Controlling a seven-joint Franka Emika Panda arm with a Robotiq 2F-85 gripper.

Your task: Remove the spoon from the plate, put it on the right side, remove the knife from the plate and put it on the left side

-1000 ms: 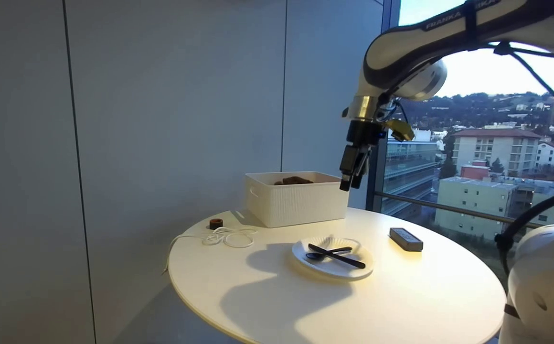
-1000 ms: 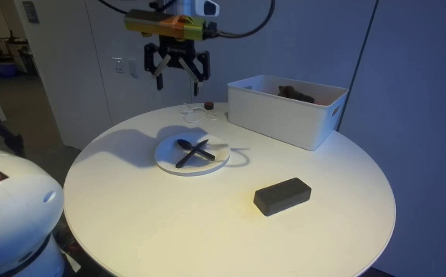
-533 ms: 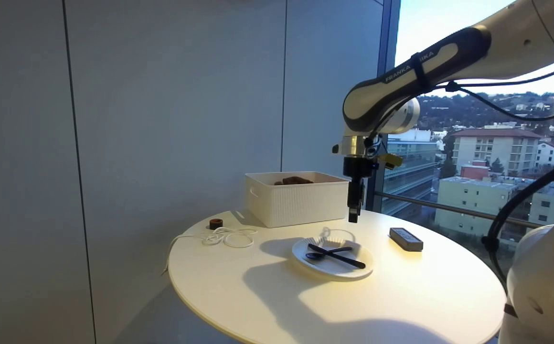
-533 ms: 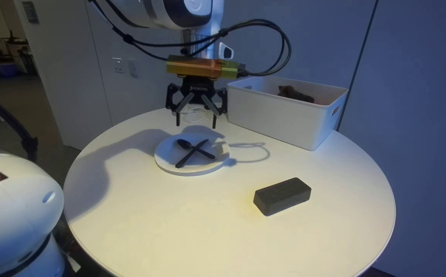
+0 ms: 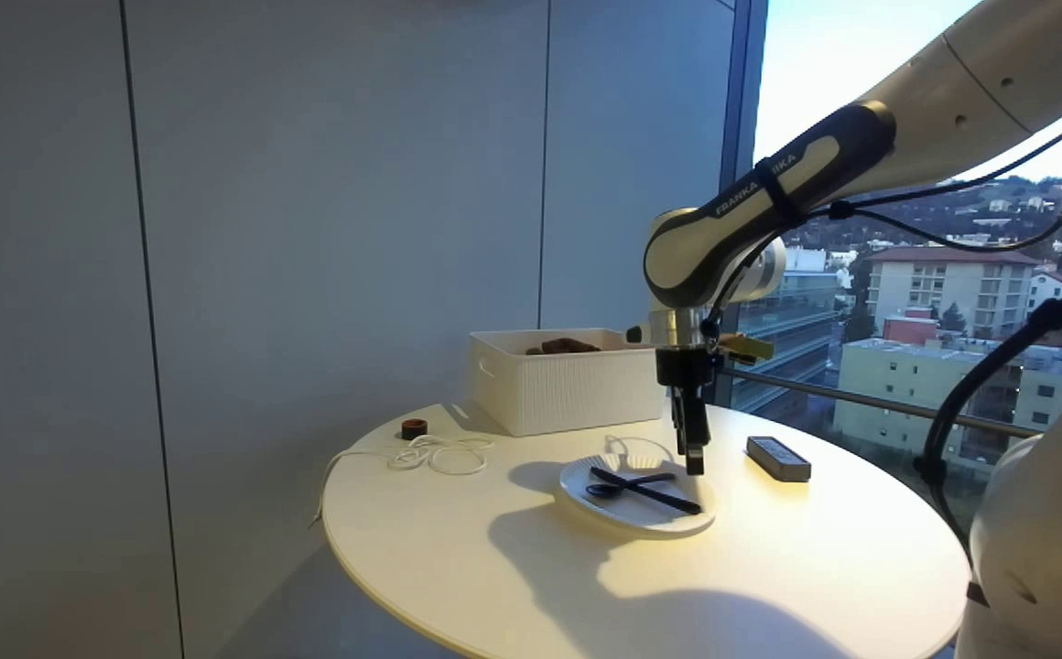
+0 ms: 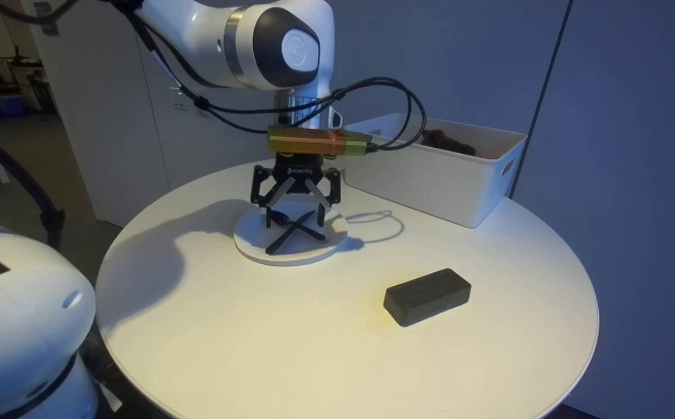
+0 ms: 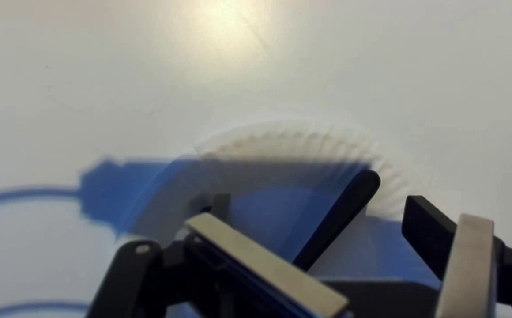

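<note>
The white plate (image 5: 655, 527) lies on the round table; it also shows in an exterior view (image 6: 291, 261) and in the wrist view (image 7: 278, 141). The dark spoon (image 5: 604, 491) and the longer dark knife (image 5: 671, 500) lie crossed on it. They also show in an exterior view, spoon (image 6: 280, 219) and knife (image 6: 281, 239). My gripper (image 6: 294, 220) is open and empty, pointing down above the plate, with the crossed utensils between or just in front of its fingertips. In the wrist view the knife's handle (image 7: 337, 218) shows between the gripper's fingers (image 7: 428, 236); the spoon is mostly hidden by the left finger.
A white rectangular box (image 5: 586, 394) with brown things in it stands behind the plate. A stubby black block (image 6: 427, 297) lies on the round white table (image 6: 326, 349). A white cable (image 5: 444, 456) and a small dark roll (image 5: 414, 427) lie near the table's edge.
My gripper has come down from well above the table to just over the plate, and has shifted right in the exterior view with the black block up close. The utensils have not moved.
</note>
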